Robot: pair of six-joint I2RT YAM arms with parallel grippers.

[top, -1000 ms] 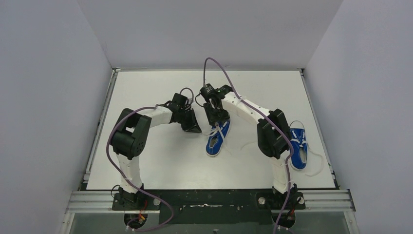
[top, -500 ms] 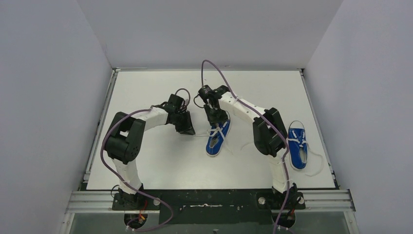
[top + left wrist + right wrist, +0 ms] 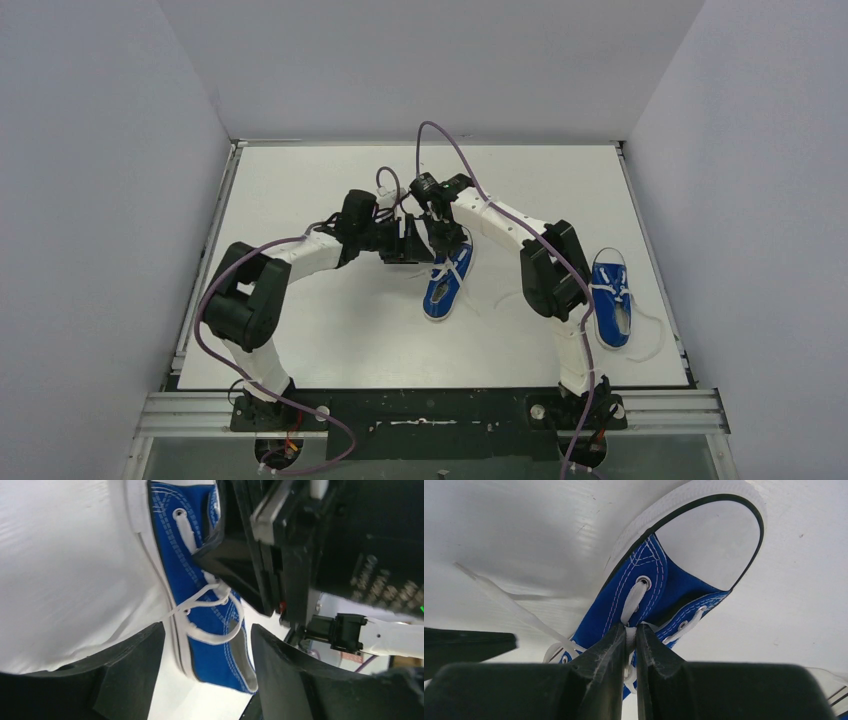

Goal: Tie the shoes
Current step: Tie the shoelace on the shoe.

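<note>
The middle shoe (image 3: 441, 292), a small blue canvas sneaker with white sole and toe cap, stands sole-down on the tabletop (image 3: 330, 330), toe toward the far edge and slightly right; its white lace (image 3: 633, 602) is pinched between the fingers (image 3: 606, 647) of the right gripper (image 3: 630, 630); the right-hand shoe (image 3: 613, 318), its twin, sits well apart near the tabletop's right edge, toe likewise toward the far edge, laces (image 3: 611, 289) untied, loose ends trailing beside it.

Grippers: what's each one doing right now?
Left gripper: open, holding nothing.
Right gripper: shut on the lace of the middle shoe.
</note>
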